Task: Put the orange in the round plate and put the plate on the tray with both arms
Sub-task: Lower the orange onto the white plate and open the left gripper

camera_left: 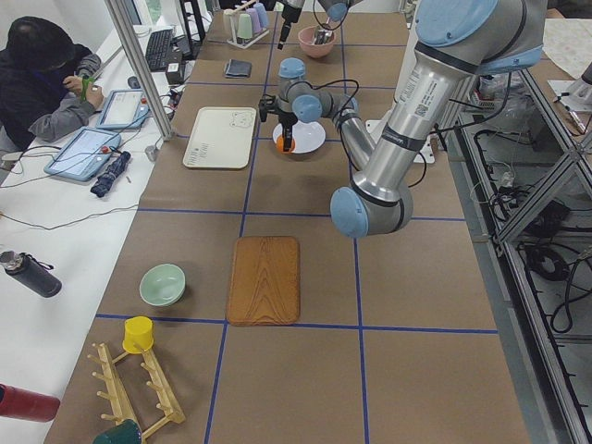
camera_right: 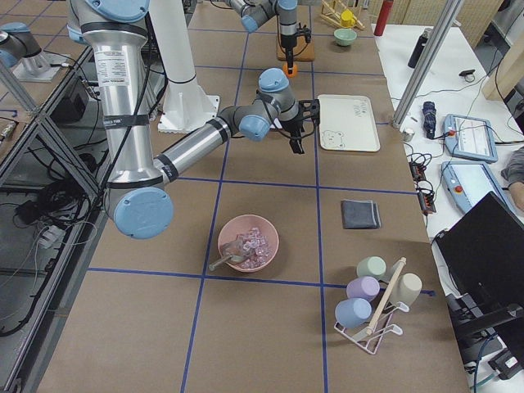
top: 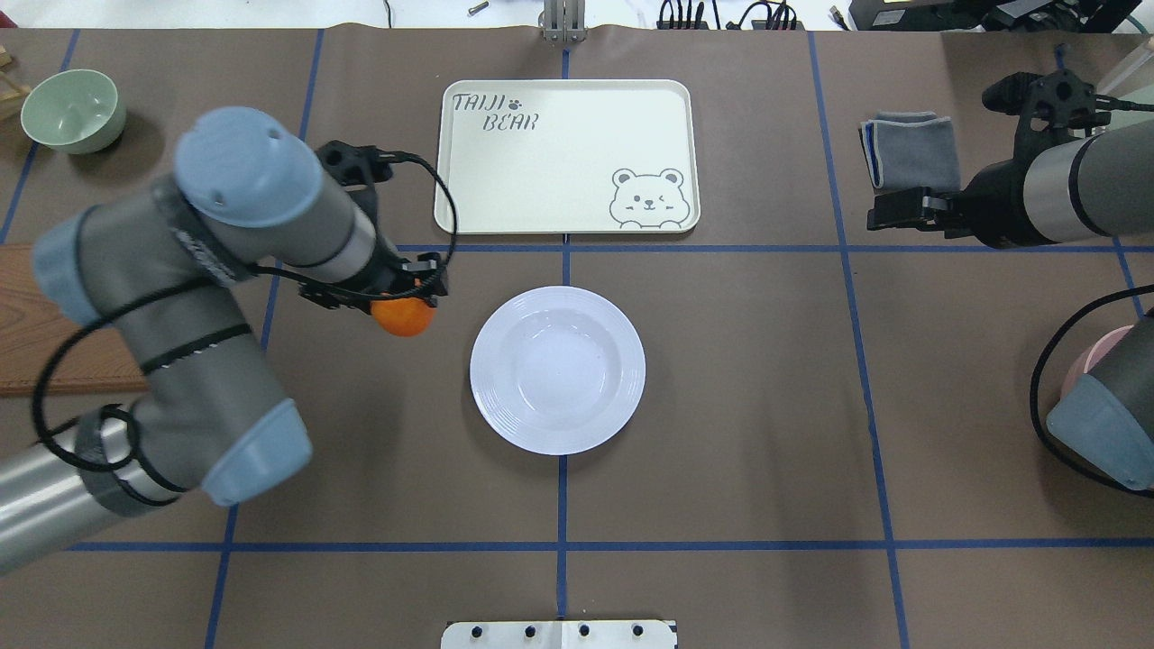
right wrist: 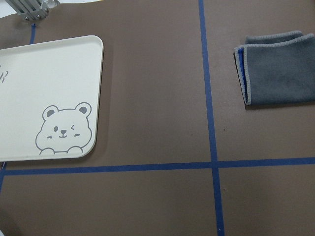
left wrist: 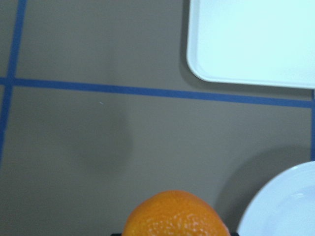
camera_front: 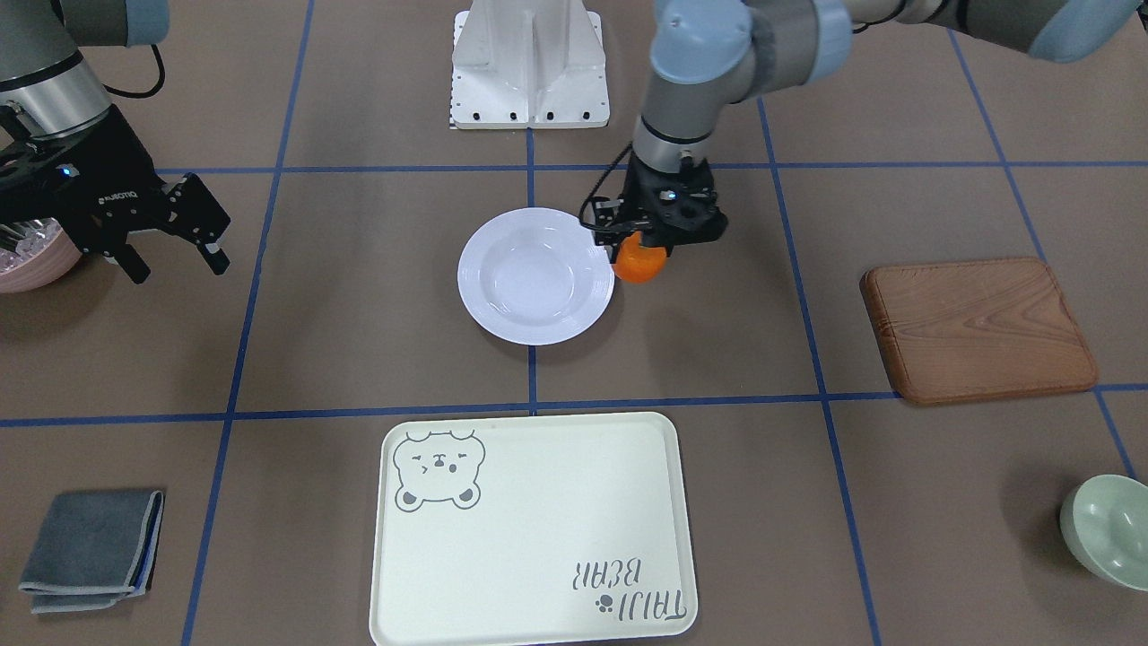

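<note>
Carrying the orange (camera_front: 639, 267) to the plate (camera_front: 538, 336) is the step in hand, by our reading.

Front view: the left gripper (camera_front: 644, 249) is clamped on the orange. The fruit hangs just beside the rim, not over the well. The plate is empty and lies between the robot's base and the tray (camera_front: 538, 538). The right gripper (camera_front: 179, 267) hangs well apart, jaws spread wide, holding nothing.

Overhead: the orange sits outside the rim on the robot's left. We see a strip of bare table between fruit and plate, where the front view makes them look as if they touch. The right gripper is near a folded cloth (top: 911, 149).

Side views: both too small to add anything.

Left wrist: the orange fills the bottom edge, with the plate rim at lower right and a tray corner at upper right. No fingers show.

Right wrist: only the tray's bear corner and the cloth; neither orange nor plate.

Next move, we judge: a short shift toward the robot's right until the fruit is over the well, then down, then open. A round fruit may roll, so the release should be low.
</note>
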`<state>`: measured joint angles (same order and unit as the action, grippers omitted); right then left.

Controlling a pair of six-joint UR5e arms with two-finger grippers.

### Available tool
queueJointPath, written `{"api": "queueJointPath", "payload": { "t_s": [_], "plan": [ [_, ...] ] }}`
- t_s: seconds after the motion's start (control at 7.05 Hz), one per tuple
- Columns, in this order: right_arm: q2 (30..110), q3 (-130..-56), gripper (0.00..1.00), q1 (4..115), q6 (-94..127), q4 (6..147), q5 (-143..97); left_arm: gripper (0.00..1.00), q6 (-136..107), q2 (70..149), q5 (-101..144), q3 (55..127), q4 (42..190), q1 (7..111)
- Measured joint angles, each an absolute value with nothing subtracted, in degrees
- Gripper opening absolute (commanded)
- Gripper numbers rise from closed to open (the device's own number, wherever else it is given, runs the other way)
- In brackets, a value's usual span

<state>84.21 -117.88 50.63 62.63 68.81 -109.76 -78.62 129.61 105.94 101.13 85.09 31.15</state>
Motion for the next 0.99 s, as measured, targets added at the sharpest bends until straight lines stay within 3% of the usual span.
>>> {"api": "queueJointPath", "payload": {
  "t_s": [0.43, 0.57, 0.71, 0.85, 0.99],
  "plan": [
    [83.7, -117.9, 1.00, 49.9, 63.8, 68.7, -109.2, 0.00, -84.4, 138.1, 101.6, 88.9, 88.5, 26.7],
    [83.6, -117.9, 1.00, 49.8, 63.9, 68.7, -109.1, 0.37, -84.7, 138.6, 100.6, 86.1, 91.5, 25.8],
    [83.6, -117.9, 1.00, 49.8, 63.9, 68.7, -109.1, 0.61, -84.7, 138.8, 99.7, 84.6, 93.2, 25.2],
    [83.6, -117.9, 1.00, 49.8, 63.9, 68.7, -109.1, 0.74, -84.6, 138.9, 99.4, 84.1, 93.9, 24.9],
    [83.6, -117.8, 1.00, 49.8, 63.9, 68.7, -109.1, 0.99, -84.4, 138.9, 99.2, 83.9, 94.1, 24.6]
  ]
}}
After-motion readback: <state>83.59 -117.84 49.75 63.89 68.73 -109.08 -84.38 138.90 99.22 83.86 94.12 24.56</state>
